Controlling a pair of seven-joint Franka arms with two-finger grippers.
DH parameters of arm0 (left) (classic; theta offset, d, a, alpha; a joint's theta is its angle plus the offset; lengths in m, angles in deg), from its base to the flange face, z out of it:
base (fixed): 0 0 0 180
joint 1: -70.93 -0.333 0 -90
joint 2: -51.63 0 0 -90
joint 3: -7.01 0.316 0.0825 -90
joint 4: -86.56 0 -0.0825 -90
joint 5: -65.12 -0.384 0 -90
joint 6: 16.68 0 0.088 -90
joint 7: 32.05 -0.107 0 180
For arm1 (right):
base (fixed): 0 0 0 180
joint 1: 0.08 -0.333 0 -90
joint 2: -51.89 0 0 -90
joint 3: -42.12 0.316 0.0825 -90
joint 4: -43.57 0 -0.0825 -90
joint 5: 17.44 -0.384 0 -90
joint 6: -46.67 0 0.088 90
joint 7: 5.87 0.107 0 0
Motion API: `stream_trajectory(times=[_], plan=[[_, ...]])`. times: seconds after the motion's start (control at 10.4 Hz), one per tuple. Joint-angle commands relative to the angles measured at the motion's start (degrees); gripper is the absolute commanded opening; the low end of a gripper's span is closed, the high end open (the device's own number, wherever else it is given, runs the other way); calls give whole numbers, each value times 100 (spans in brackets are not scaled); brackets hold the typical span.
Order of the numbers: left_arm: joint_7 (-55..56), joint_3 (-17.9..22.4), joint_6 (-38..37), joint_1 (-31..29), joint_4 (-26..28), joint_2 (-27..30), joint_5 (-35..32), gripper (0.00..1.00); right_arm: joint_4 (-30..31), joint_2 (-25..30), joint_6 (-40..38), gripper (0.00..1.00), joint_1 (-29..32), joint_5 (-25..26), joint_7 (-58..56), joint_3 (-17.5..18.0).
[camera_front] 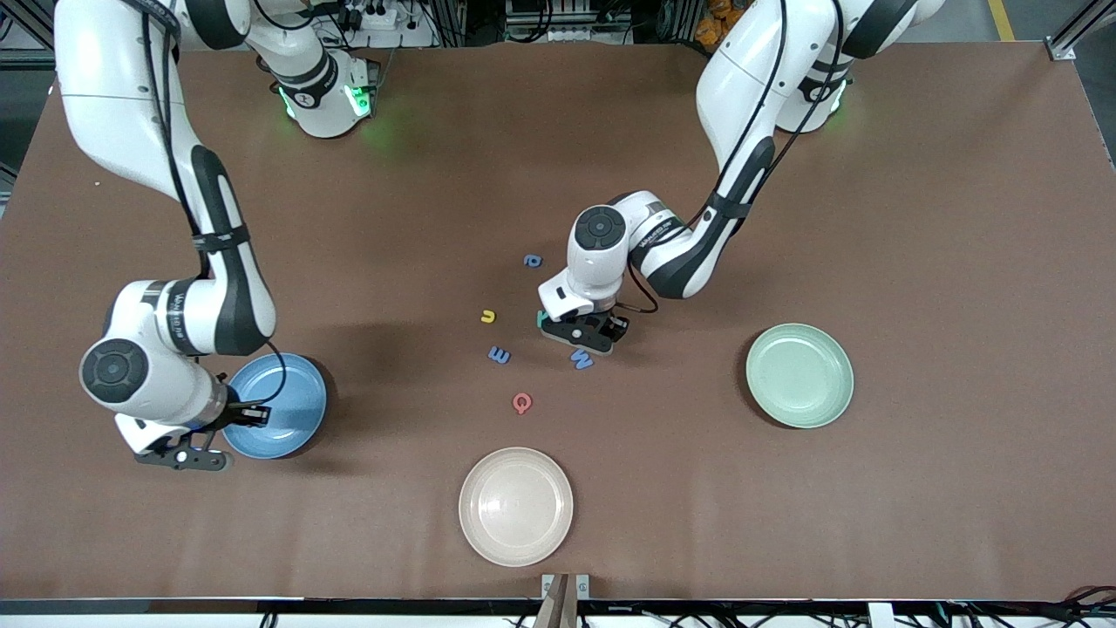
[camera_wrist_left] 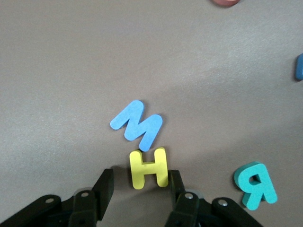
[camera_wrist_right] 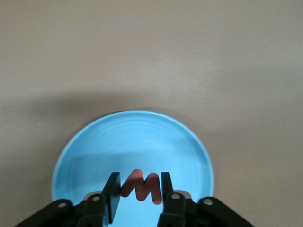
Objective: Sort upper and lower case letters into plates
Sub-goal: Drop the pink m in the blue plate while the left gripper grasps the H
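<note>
Letters are mid-sort: my right tool (camera_wrist_right: pixel 138 189) is moving well above the blue plate (camera_front: pixel 296 403) with a red w (camera_wrist_right: pixel 140 186) between its fingers, though I cannot tell whether it grips or has let go. My left tool (camera_wrist_left: pixel 141 185) is down on the bench, spread around the yellow H (camera_wrist_left: pixel 148 168), one finger touching, not clamped; M (camera_wrist_left: pixel 137 125) touches the H, R (camera_wrist_left: pixel 255 184) lies near. Next I'd pinch the H without dragging the M, then carry it to the green plate (camera_front: pixel 799 375).

Robotics lab: two arms' bases (camera_front: pixel 327 100) at brown table (camera_front: pixel 915 218).
</note>
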Motion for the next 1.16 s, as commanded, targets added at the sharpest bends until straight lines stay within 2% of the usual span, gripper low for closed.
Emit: stream_trajectory(times=[0.0,0.48,0.67,0.87,0.96,1.06], plan=[[0,6,13,2,-43,-48,-150,54,44,21,37,100,-30,1,-2,70],[0,15,22,2,-368,-268,-141,53,202,82,28,100,-469,-113,86,140],[9,15,22,2,-342,-259,-159,52,255,152,2,100,-592,-490,78,175],[26,6,13,-7,-325,-224,-159,31,255,170,-42,100,-593,-491,69,184],[87,6,13,-7,-316,-224,-159,27,290,170,-60,100,-602,-491,60,210],[157,6,5,-7,-307,-224,-150,11,299,231,-138,100,-610,-491,77,350]])
